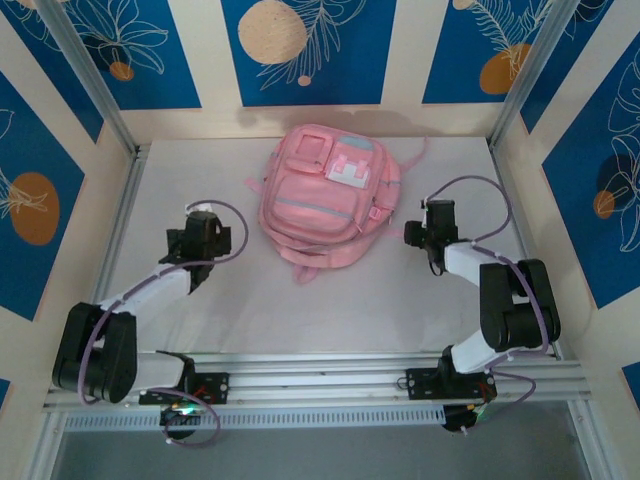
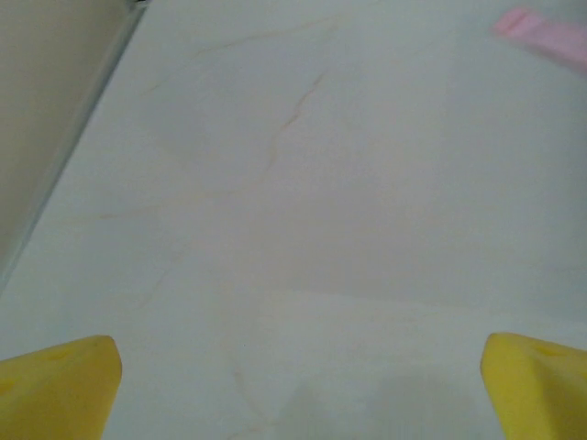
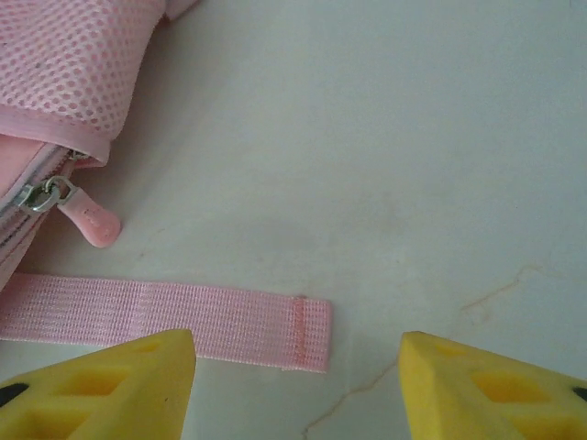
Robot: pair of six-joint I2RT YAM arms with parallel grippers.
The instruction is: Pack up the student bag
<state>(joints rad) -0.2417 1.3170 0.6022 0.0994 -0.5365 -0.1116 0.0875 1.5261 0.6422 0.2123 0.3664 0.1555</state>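
Note:
The student bag [image 1: 325, 195], a large soft pink backpack with grey-blue trim and a white patch, lies flat at the middle back of the table. My left gripper [image 1: 203, 232] hovers left of it, open over bare table [image 2: 303, 229], nothing between its yellow fingers [image 2: 60, 385]. My right gripper [image 1: 436, 232] sits right of the bag, open. In the right wrist view its fingers [image 3: 110, 385] stand apart above the end of a pink strap [image 3: 183, 319], not touching it. The bag's mesh side [image 3: 64, 64] and a zipper pull [image 3: 87, 220] lie at the upper left there.
Cream side walls and metal frame posts [image 1: 95, 90] enclose the white table. An aluminium rail [image 1: 330, 375] carries both arm bases at the near edge. A pink strap end [image 2: 541, 37] shows at the far right of the left wrist view.

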